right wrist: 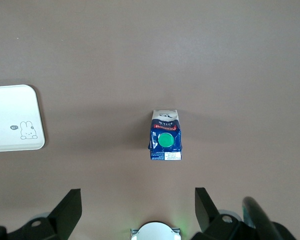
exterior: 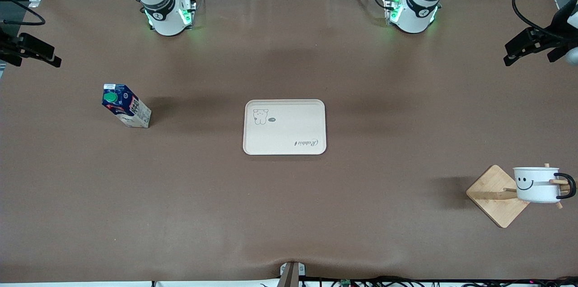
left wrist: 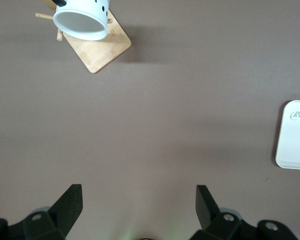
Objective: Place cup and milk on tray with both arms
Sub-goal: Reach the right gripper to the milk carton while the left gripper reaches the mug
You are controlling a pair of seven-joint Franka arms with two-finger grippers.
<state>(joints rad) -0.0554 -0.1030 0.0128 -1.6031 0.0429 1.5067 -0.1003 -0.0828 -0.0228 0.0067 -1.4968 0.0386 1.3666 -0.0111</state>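
While nothing has been picked up yet, you are at the very start of the job: the brown table (exterior: pixel 289 210) carries the tray (exterior: pixel 284 127) bare at its middle, with both task items well apart from it. The milk (exterior: pixel 125 106) stands upright toward the right arm's end of the table, its green cap showing. The cup (exterior: pixel 536 184) hangs by its handle on a peg of the wooden rack (exterior: pixel 496 196) toward the left arm's end, nearer the front camera than the tray. Your left gripper (left wrist: pixel 139 202) is held high over bare table, fingers spread wide and holding nothing; your right gripper (right wrist: pixel 138 205) is likewise high with fingers spread, the carton below it. My read is that each arm's next move is an approach: bring the right one down to straddle the carton, and plan for the left to slide the mug off its peg before lifting.
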